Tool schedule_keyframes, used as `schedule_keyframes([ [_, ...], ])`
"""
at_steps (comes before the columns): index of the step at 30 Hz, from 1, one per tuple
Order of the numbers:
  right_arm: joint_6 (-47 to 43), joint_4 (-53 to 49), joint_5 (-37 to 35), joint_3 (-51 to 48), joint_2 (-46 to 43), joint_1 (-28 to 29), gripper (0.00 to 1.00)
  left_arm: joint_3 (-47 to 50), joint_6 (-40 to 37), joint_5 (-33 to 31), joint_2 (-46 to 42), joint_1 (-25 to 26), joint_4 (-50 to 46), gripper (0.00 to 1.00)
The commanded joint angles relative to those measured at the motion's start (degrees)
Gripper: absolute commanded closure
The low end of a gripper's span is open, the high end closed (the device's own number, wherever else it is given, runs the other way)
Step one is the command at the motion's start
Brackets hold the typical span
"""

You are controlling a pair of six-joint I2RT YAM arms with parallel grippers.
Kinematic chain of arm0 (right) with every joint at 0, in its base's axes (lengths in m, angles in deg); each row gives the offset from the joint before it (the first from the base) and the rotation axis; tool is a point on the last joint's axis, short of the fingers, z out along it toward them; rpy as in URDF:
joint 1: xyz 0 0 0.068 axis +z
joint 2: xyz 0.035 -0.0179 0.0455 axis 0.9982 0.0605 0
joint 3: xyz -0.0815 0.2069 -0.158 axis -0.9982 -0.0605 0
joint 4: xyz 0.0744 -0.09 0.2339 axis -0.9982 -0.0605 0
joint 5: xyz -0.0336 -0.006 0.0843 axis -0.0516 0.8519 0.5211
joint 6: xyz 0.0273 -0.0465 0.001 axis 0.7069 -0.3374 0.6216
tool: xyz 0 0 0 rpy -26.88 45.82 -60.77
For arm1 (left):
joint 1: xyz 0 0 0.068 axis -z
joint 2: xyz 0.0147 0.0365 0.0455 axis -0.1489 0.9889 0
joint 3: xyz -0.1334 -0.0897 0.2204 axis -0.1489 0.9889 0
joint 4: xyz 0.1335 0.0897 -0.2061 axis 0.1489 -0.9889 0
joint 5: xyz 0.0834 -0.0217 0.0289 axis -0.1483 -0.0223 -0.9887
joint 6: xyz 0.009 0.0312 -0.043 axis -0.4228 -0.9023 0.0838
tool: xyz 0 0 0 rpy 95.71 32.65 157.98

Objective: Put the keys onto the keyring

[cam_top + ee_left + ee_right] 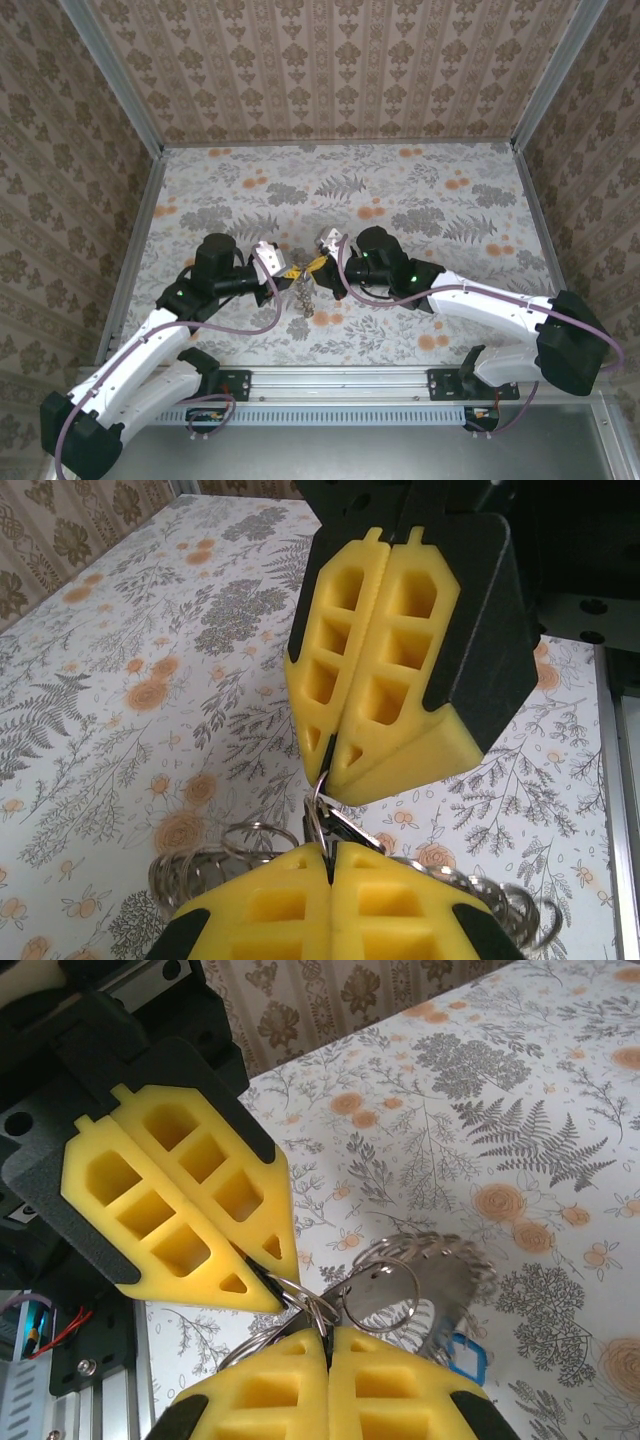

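Your left gripper (287, 271) and right gripper (316, 263) are both fully closed, tips meeting nose to nose. Each nips thin wire loops, though you cannot tell which loop belongs to which piece. The keyring (195, 872) hangs directly under that junction, its beaded hoop sagging toward the table (450, 200), with the keys (462, 1353) bunched against it. Neither arm is nearer, so any threading probably has to run along the line joining the two tips.
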Motion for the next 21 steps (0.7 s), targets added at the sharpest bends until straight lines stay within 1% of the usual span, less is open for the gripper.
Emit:
schedule_keyframes([
  [1,2.04,1.81,-3.67,2.25,0.75,-0.35,1.0,-1.13,-0.5,4.16,-0.06,0.91,1.12,1.0],
  [3,2.76,1.56,-3.36,2.1,0.89,-0.67,1.0,-0.61,0.14,4.32,-0.81,0.93,2.37,1.0],
  [7,5.77,1.93,1.07,1.55,0.93,-2.22,1.0,2.03,2.33,4.05,-3.74,1.0,7.86,1.0],
  [8,6.97,1.91,2.49,1.6,0.86,-2.72,0.98,2.73,2.78,4.22,-4.25,1.0,9.7,1.0],
  [11,8.97,2.92,6.62,1.3,0.13,-4.14,0.87,4.39,4.55,4.78,-4.67,1.24,14.57,1.0],
  [13,8.55,2.95,8.49,1.15,-0.62,-4.88,0.8,4.6,4.46,5.03,-4.32,1.5,15.53,1.0],
  [14,8.17,2.54,8.74,1.2,-1.04,-5.3,0.79,4.56,4.32,5.15,-4.28,1.61,15.74,1.0],
  [16,6.32,0.61,9.2,1.5,-2.23,-6.21,0.79,4.51,4.11,5.7,-4.07,1.83,16.2,1.0],
  [18,2.61,-2.71,9.73,2.02,-4.15,-6.95,0.77,4.2,4.01,6.83,-3.83,1.96,16.8,1.0],
  [21,-6.29,-9.25,10.95,3.48,-7.27,-7.13,0.75,3.59,3.75,8.32,-3.37,2.23,16.97,1.0],
])
